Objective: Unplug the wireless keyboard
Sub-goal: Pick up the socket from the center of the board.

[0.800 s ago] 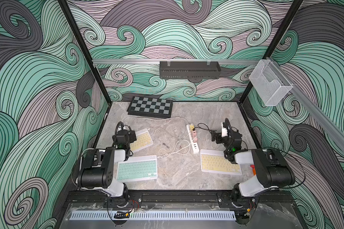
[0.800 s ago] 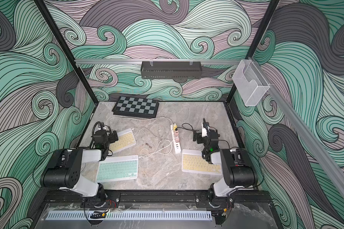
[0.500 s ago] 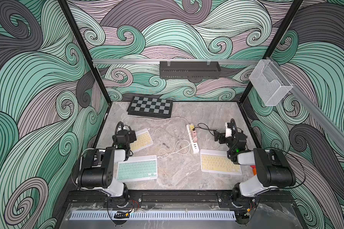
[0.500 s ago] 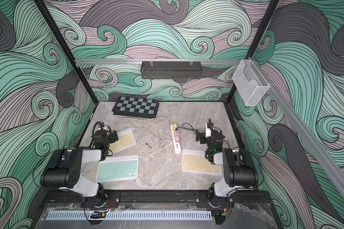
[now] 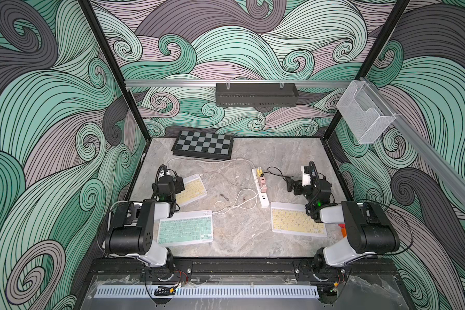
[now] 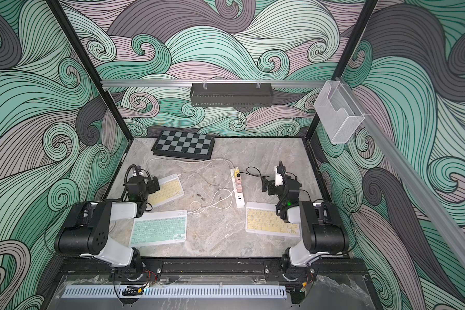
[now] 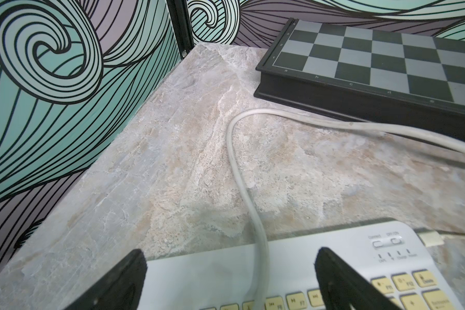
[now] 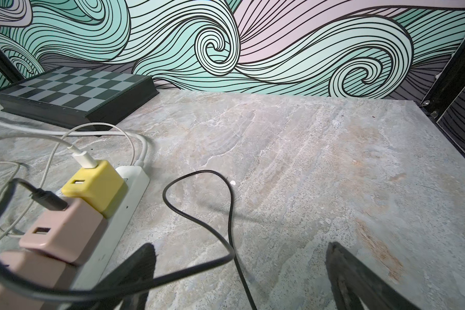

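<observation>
Three wireless keyboards lie on the marble table: a yellow-keyed one [image 5: 192,192] at the left, a mint one [image 5: 185,230] in front of it, and another yellow-keyed one [image 5: 295,222] at the right. The left keyboard [image 7: 333,257] carries a white plug [image 7: 430,239] in its edge. My left gripper [image 7: 230,252] hovers open over that keyboard, a thick white cable [image 7: 236,171] running between its fingers. My right gripper [image 8: 241,245] stands open beside the power strip [image 8: 129,198]. A black cable [image 8: 231,214] from a pink charger [image 8: 62,230] loops under its jaws.
A yellow charger [image 8: 97,182] with a white plug sits on the strip's far end. Thin white cables [image 5: 236,201] curl across the middle of the table. A folded chessboard [image 5: 203,145] lies at the back left. Patterned walls close in on three sides.
The right gripper has swung slightly sideways and back near the black cable. The left arm has not moved.
</observation>
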You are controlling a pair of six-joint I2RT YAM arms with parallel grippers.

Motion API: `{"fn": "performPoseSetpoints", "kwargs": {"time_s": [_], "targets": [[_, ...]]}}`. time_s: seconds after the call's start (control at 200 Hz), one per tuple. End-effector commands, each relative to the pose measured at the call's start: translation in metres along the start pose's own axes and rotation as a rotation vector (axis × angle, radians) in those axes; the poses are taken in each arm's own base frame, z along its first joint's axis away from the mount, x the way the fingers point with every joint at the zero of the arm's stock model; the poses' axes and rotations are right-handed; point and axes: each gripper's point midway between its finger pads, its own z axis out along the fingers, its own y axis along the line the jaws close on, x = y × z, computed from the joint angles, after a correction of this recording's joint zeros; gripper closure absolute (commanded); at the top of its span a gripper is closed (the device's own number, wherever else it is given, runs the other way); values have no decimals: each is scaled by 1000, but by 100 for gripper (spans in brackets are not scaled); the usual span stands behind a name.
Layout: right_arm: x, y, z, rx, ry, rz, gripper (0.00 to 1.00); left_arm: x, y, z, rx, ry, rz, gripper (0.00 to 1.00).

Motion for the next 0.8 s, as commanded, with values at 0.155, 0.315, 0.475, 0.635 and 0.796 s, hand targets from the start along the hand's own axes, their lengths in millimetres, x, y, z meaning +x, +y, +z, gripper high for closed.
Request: {"fn": "performPoseSetpoints", "kwargs": {"time_s": [0.155, 0.315, 0.475, 0.635, 0.796], "targets": [[-5, 9, 3, -41, -12, -37, 2, -14, -5, 0, 19, -33, -17, 1], [-7, 7, 2, 2, -18, -56, 2, -21, 4, -17, -7, -101, -49, 1], [-28, 5, -15, 41, -28, -39, 2, -49, 20, -49, -108, -128, -74, 1], [-52, 0, -27, 97, -1, 40, 2, -77, 28, -72, -128, -133, -233, 2], [-63, 8, -42, 86, 116, 415, 2, -80, 4, -95, 24, 38, -424, 6]]}}
